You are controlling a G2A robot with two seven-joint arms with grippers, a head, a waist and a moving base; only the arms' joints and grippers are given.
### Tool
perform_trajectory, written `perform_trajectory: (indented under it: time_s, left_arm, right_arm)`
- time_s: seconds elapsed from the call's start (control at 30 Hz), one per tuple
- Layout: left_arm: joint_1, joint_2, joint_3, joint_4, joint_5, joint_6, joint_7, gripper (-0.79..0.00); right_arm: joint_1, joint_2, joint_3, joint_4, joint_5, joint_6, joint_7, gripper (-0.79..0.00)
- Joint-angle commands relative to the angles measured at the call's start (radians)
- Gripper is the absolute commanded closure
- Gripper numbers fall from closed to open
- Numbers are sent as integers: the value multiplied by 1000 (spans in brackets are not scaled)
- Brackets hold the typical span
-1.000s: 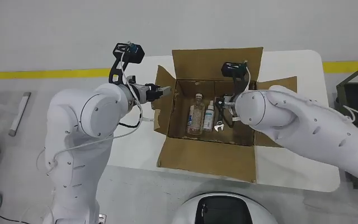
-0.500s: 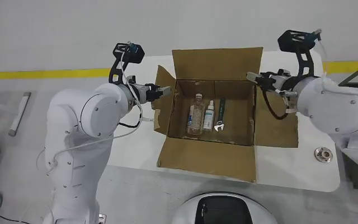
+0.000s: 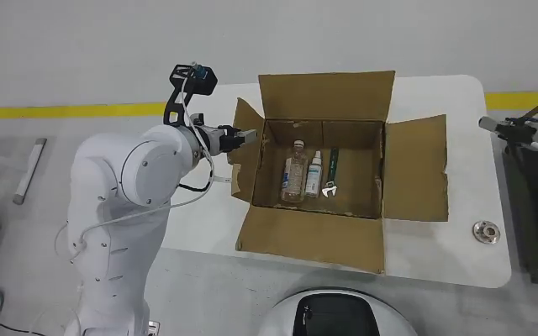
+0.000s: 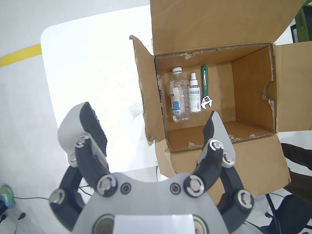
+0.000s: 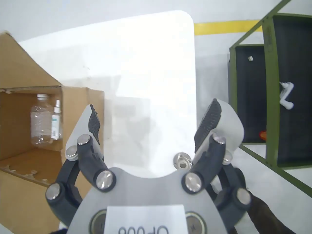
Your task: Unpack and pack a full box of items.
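Brown cardboard box (image 3: 311, 239), flaps folded out, presumably for access, on white table (image 3: 437, 252); contents side by side: clear plastic bottle (image 3: 293, 172), white spray bottle (image 3: 313, 175), green-handled wrench (image 3: 331, 172); small round metal fitting (image 3: 486, 231) on table, probably unpacked; left hand (image 4: 151, 116) released beside box; right hand (image 5: 154, 110) released, well apart.

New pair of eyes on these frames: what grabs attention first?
The open cardboard box stands in the middle of the table, flaps splayed, with a clear bottle, a small spray bottle and a green-handled wrench lying side by side on its floor. The left gripper hangs open beside one side flap, and a small metal fitting sits alone near the table's right edge.
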Motion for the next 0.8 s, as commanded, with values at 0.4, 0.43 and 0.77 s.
perform_trajectory:
  time_s: [0.4,0.43,0.77]
  left_arm:
    - [0,0,0,0,0,0,0,-785]
    - [0,0,0,0,0,0,0,-785]
    - [0,0,0,0,0,0,0,-785]
  right_arm:
    - [-440,-31,194,-56,-29,-140,57,-785]
    - [-459,-34,201,-57,-19,-145,54,-785]
    - [-502,-44,227,-57,8,-174,31,-785]
